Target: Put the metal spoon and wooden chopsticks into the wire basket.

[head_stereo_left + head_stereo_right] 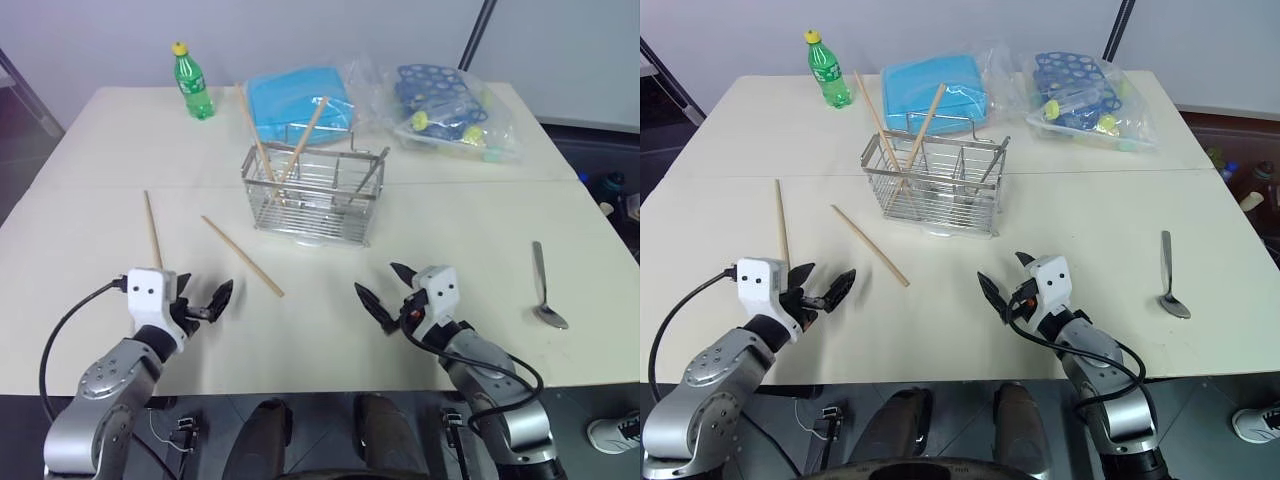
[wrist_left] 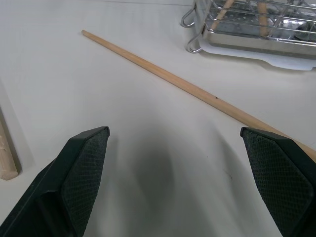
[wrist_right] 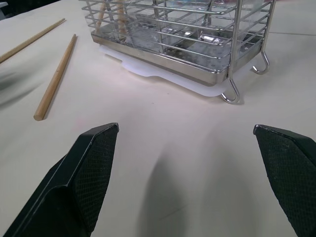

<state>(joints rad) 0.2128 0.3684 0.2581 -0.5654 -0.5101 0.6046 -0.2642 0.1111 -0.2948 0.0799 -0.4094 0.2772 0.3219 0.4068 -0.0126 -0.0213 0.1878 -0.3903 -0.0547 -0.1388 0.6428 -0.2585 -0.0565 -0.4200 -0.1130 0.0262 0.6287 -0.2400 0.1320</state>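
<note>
Both my hands hover low over the bench (image 1: 90,160), released and grasping nothing: left hand (image 1: 205,302) with its black fingers spread wide, right hand (image 1: 384,293) the same. Two chopsticks (image 1: 262,150) already stand tilted in the wire basket (image 1: 312,195), along with a dark utensil I can't identify. Two more chopsticks lie flat in front of it, one (image 1: 243,256) angled just ahead of my left hand, the other (image 1: 152,230) further to my left. The spoon (image 1: 544,286) rests well off to my right, bowl towards me (nowhere near the basket). So I'm between pickups, I'd say. Next I'd reach the left hand forward to the nearer stick, lower the fingers astride it and pinch it off the flat surface – tricky, being so thin
</note>
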